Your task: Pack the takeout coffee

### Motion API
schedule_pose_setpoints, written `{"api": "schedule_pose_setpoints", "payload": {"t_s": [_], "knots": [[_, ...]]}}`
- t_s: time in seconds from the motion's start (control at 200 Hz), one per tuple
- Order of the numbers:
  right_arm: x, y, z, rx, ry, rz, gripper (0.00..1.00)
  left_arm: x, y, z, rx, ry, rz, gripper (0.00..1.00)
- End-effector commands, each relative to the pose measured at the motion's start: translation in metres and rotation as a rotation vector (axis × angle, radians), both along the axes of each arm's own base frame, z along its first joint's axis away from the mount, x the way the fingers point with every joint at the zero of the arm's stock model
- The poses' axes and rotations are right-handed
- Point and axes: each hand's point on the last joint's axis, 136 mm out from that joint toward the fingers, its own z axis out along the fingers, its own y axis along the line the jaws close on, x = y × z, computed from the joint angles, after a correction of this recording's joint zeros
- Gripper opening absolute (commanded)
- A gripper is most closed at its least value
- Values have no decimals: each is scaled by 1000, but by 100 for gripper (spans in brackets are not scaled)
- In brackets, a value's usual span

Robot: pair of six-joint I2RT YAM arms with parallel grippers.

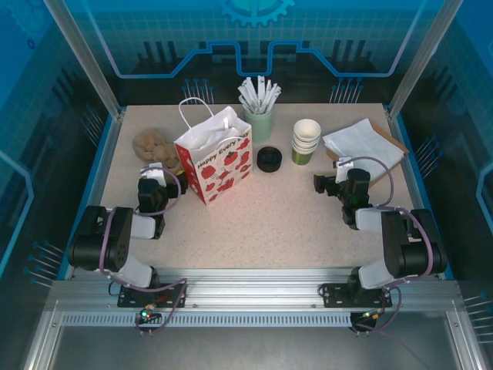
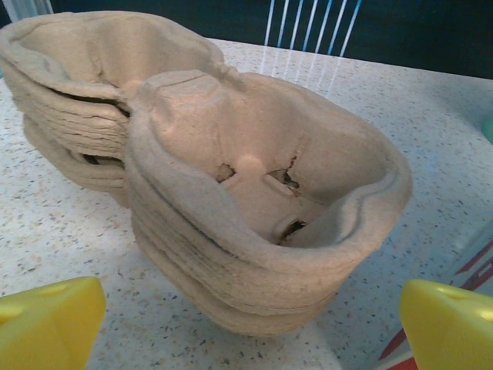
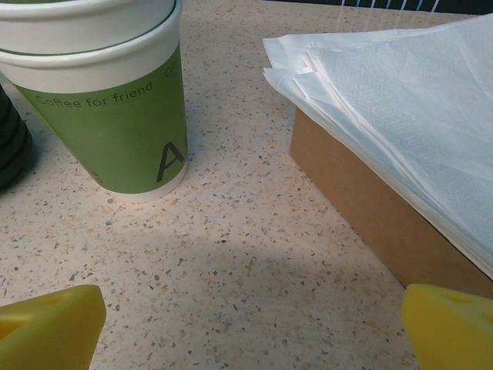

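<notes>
The takeout coffee is out of view. A stack of lidless green-and-white cups stands at the back right, with a stack of black lids to its left. The strawberry-print paper bag stands open at centre left. My left gripper is open, its yellow fingertips just short of a stack of pulp cup carriers. My right gripper is open over bare table, facing the gap between the cups and the napkins.
The napkins lie on a brown box at the back right. A green cup of wrapped stirrers stands behind the bag. The bag's edge sits right of the carriers. Speckled table lies open in front.
</notes>
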Motion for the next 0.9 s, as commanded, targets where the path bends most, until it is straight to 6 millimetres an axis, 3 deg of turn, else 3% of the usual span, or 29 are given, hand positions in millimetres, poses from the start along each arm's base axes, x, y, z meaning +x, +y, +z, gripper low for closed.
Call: {"api": "schedule_pose_setpoints", "payload": {"t_s": [0.0,0.895], "knots": [[8,7,12,-8,-49,30,100,12,-9,5,11,9,-58,99],[8,8,12,-14,-48,31,100,13,-12,6,20,10,-66,99]]}}
